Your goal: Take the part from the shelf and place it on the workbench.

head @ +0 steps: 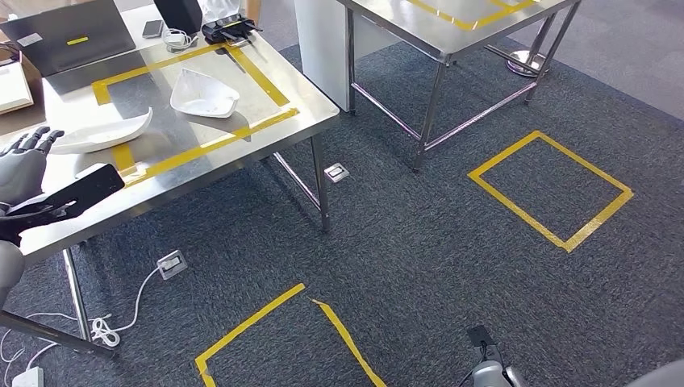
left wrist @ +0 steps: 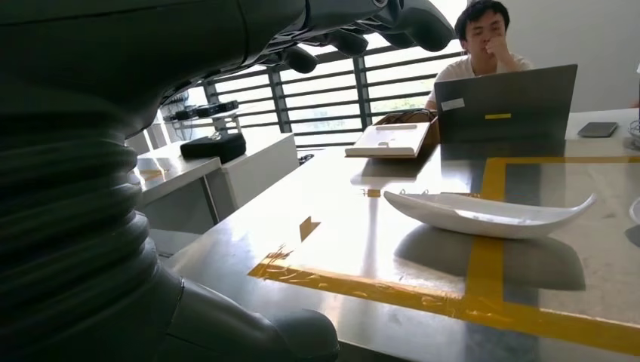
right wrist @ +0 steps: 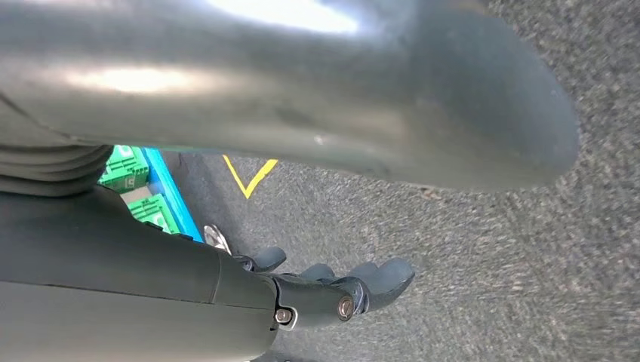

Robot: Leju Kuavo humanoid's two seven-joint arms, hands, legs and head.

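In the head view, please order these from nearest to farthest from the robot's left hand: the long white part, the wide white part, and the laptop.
From the left hand:
1. Long white part, right beside the hand, lying across the yellow tape.
2. Laptop, at the table's far edge.
3. Wide white part, inside the taped rectangle, toward the right.
Laptop and wide part are fairly close to call.

Steel workbench [head: 266, 129] ahead of me, yellow tape rectangle [head: 202, 145] on top. Two white parts: one [head: 203, 93] inside the rectangle, one [head: 101, 133] across its tape edge. Laptop [head: 72, 36], phone [head: 152, 29] at the far side.
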